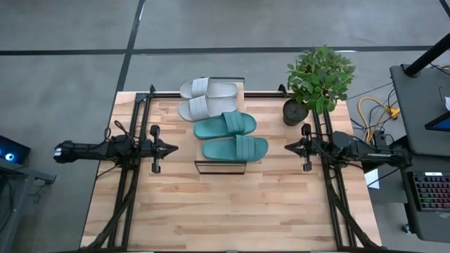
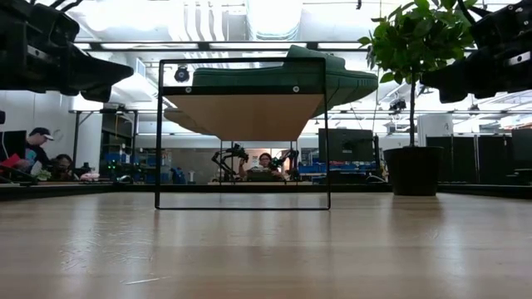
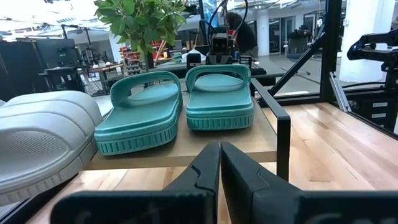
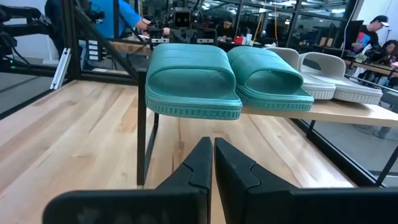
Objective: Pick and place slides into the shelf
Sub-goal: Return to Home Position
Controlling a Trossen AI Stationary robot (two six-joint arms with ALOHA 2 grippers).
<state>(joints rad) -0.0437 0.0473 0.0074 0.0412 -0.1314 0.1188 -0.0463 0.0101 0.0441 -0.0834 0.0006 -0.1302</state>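
Bare butcher-block tabletop (image 1: pixel 232 211) lies open in front of the narrow wood-topped shelf with dark metal frame (image 2: pixel 249 116), on both its sides and beneath it. Two teal foam slides (image 1: pixel 235 148) and two pale grey foam slides (image 1: pixel 209 89) fill its top. A leafy potted plant (image 1: pixel 320 74) blocks the far right corner.

All four foam slides rest soles down, side by side, across the light wood top of the narrow, dark-framed shelf (image 2: pixel 249 116) standing mid-table. A pale grey slide (image 1: pixel 209 89) lies at the far end with its twin (image 1: pixel 206 107) touching it. Next come a teal slide (image 1: pixel 225 125) and a second teal slide (image 1: pixel 235 148) at the near end, both with toes pointing to the table's right side.
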